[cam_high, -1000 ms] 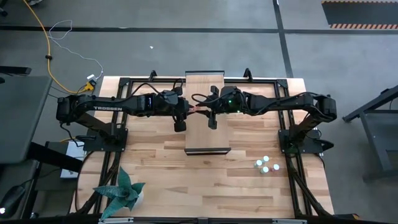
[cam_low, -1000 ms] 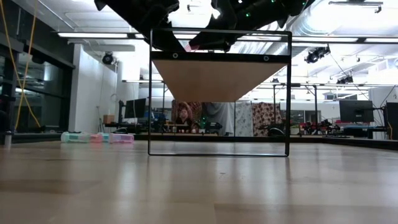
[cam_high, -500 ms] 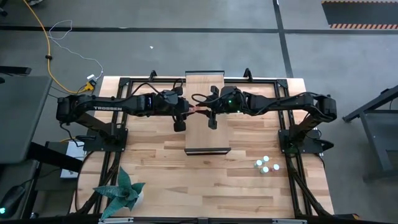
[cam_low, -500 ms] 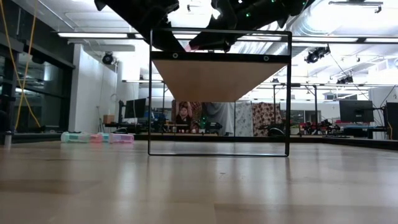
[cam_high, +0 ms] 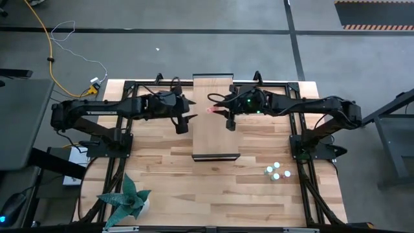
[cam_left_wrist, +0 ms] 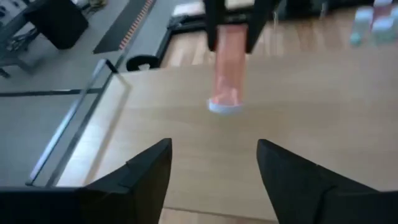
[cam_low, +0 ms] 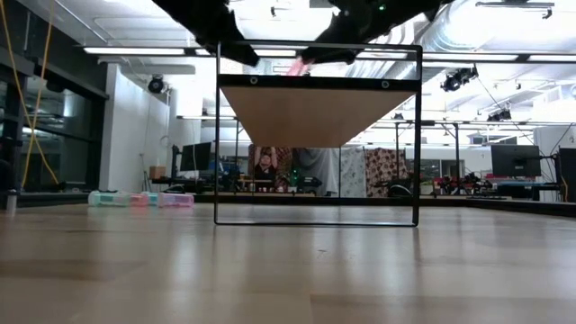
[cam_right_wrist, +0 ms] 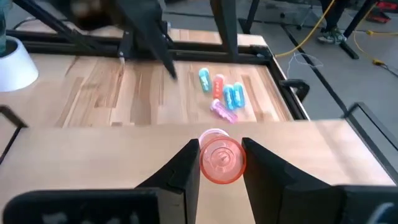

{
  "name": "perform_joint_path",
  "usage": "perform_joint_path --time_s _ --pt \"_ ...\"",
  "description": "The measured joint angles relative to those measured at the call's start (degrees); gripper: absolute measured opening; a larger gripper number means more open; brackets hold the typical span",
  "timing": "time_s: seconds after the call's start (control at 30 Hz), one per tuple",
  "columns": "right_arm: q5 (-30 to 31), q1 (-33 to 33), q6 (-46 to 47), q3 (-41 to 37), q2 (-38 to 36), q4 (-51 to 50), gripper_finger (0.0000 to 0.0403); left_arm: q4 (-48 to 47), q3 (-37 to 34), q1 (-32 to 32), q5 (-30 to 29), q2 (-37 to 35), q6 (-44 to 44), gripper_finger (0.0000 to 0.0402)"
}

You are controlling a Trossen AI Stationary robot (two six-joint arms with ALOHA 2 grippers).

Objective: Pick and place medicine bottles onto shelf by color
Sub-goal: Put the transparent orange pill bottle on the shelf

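A pink medicine bottle with a white cap hangs above the far half of the shelf, a pale raised board in the table's middle. My right gripper is shut on it from the right. My left gripper stands open at the shelf's left edge, apart from the bottle, with nothing between its fingers. In the left wrist view the bottle points its cap toward the camera. The low view shows both arms and the bottle above the shelf's top. My right gripper pinches the pink bottle's body between its two fingers, one on each side. The fingers come from the table's right, slanting down, and lie along the bottle. The capped end sticks out past the fingertips toward the left. The bottle is clear of the shelf.
Several white-capped bottles stand near the table's right front. Several teal, red, blue and pink bottles lie on the table left of the shelf, under my left arm. A potted plant stands at the near left. Dark frame rails flank the table.
My left gripper has opened, let go of the pink bottle and drawn back toward the table's left edge. My right gripper, still shut on the bottle, has drawn back toward the right and risen a little. The bottle stays over the shelf, lifted clear.
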Motion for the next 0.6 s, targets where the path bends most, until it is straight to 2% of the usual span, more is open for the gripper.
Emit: perform_joint_path --time_s 0.1,0.2,0.27,0.33,0.43,0.5,0.6 --pt "-0.59 -0.02 0.08 -2.27 -2.79 -0.36 0.009 -0.94 -0.22 1.06 3.32 -2.06 -3.12 0.0236" --pt "-1.43 0.0 1.54 -7.07 -5.28 3.23 0.009 4.77 -3.39 2.39 7.6 -3.91 -5.81 0.0236" --pt "-1.55 0.11 2.84 -11.59 -7.0 9.22 0.009 10.68 -7.18 3.08 9.56 -4.94 -6.56 0.0235" --pt "-1.61 0.31 4.08 -16.65 -8.38 19.58 0.009 18.93 -11.64 3.39 10.07 -5.75 -7.65 0.0234" --pt "-1.82 0.7 5.73 -24.16 -8.58 41.16 0.009 34.06 -18.61 3.68 10.76 -6.09 -10.13 0.0236" --pt "-1.91 0.85 6.82 -27.67 -7.04 56.34 0.009 45.45 -22.79 3.74 11.77 -5.96 -12.33 0.0236" --pt "-1.96 0.85 9.05 -29.92 -3.15 72.32 0.009 62.32 -26.97 3.58 12.16 -3.78 -14.82 0.0236"
